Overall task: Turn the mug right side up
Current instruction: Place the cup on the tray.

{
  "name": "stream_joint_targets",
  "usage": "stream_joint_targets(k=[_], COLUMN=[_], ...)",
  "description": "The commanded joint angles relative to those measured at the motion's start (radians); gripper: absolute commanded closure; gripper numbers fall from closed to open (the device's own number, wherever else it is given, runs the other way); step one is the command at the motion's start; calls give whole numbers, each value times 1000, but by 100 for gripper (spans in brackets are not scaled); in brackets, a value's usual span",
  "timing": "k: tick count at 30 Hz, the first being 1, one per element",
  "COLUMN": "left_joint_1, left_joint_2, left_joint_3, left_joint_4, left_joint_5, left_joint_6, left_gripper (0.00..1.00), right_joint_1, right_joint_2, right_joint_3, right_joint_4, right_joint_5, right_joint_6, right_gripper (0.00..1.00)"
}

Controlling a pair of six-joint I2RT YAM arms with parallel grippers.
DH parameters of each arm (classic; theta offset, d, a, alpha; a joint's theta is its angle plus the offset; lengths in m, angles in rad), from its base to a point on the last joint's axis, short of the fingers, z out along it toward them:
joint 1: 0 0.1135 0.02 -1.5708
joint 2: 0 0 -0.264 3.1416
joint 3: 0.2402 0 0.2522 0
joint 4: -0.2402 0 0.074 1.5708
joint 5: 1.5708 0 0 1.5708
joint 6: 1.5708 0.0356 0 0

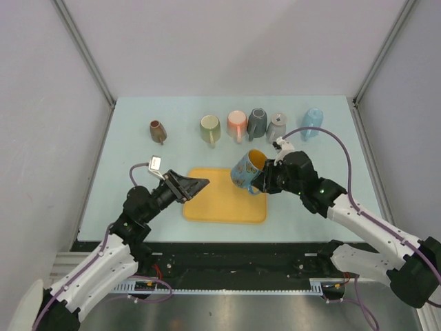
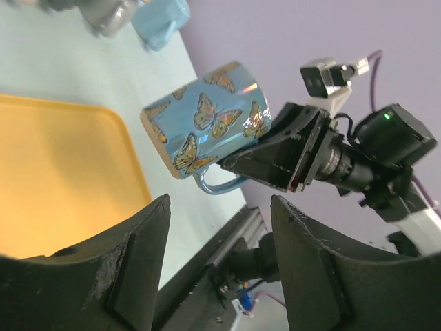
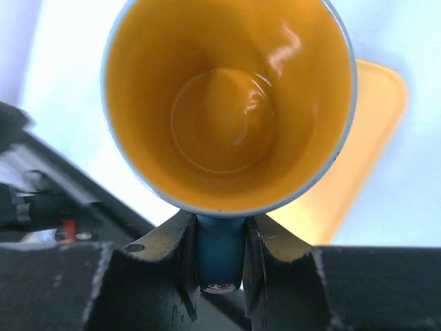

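Top external view: the butterfly mug (image 1: 241, 174) hangs in the air over the far right corner of the yellow tray (image 1: 220, 207), touching neither the tray nor the table (image 1: 167, 216). The tray lies at the middle of the table's near edge. The mug is tilted, its orange inside turned up and toward the far right corner of the table.

Right wrist view looks straight into the mug's open mouth, glossy orange with a thin blue rim. The right fingers (image 3: 169, 241) are drawn narrow on the blue handle (image 3: 220, 258), 1 finger pressed against each side of it, and they carry the mug by that handle alone.

Left wrist view has the left fingers (image 2: 117, 269) standing wide apart with nothing between them. Past their gap the mug shows from the side, blue with orange butterflies, its base toward the tray and its mouth toward the right wrist. From above, the left fingers hover over the tray's left edge near its far left corner, apart from the mug.

Along the table's far edge runs a row of 6 other mugs: brown mug (image 1: 158, 130), off by itself to the left, then green mug (image 1: 210, 129), pink mug (image 1: 237, 126), dark grey mug (image 1: 257, 123), light grey mug (image 1: 276, 127) and pale blue mug (image 1: 312, 124).
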Motion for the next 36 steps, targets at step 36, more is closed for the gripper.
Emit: stream_joint_targets(k=[36], left_joint_1=[7], left_joint_2=[-55], left_joint_3=[43], left_joint_4=[-375], left_joint_5=[-303], left_joint_6=[217], left_gripper=[38], right_joint_1=[203], right_joint_2=[344], right_joint_3=[33], right_joint_4=[171], right_joint_5=[691], right_joint_6=[-94], right_gripper=[100])
